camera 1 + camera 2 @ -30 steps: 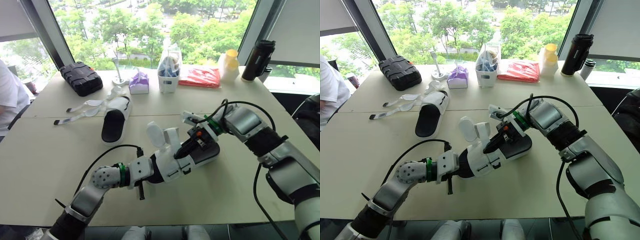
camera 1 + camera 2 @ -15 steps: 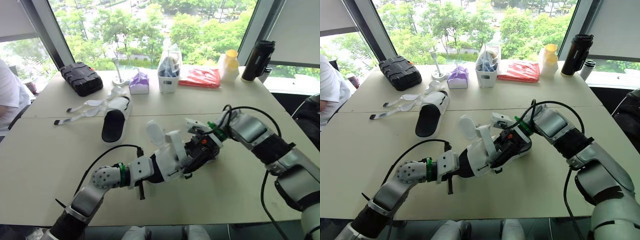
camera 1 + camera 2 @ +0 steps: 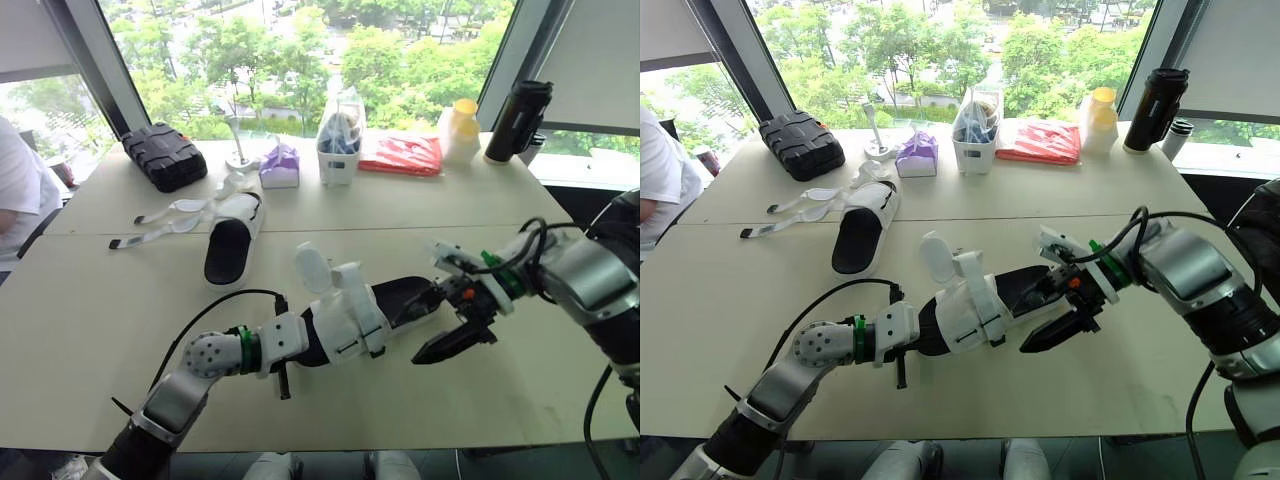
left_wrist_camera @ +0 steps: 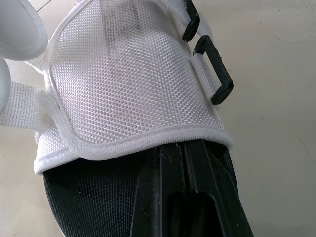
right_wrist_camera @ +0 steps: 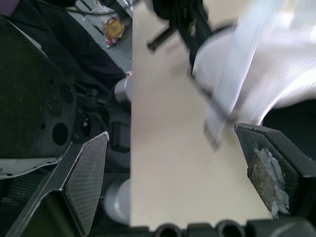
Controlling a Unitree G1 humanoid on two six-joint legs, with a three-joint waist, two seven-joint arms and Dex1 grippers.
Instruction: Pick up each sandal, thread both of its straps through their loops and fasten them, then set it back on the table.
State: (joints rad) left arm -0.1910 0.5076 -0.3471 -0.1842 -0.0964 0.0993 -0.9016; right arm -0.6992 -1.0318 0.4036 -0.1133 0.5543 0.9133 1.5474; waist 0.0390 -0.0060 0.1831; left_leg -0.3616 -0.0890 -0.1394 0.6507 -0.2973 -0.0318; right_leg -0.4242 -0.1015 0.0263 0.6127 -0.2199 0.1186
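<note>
Sandal [image 3: 412,294] — white mesh, black loops [image 4: 215,75]

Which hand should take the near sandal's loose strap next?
Right, probably. The right hand is open and free beside the sandal, while the left hand is tucked under its white upper, steadying it.

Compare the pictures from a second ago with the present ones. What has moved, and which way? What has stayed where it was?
The right tool, which had been working at the near sandal, has drawn back toward the robot's right and now hangs open, clear of it. The left tool remains tucked under that sandal's white upper. The far sandal, straps loose, has not moved.
</note>
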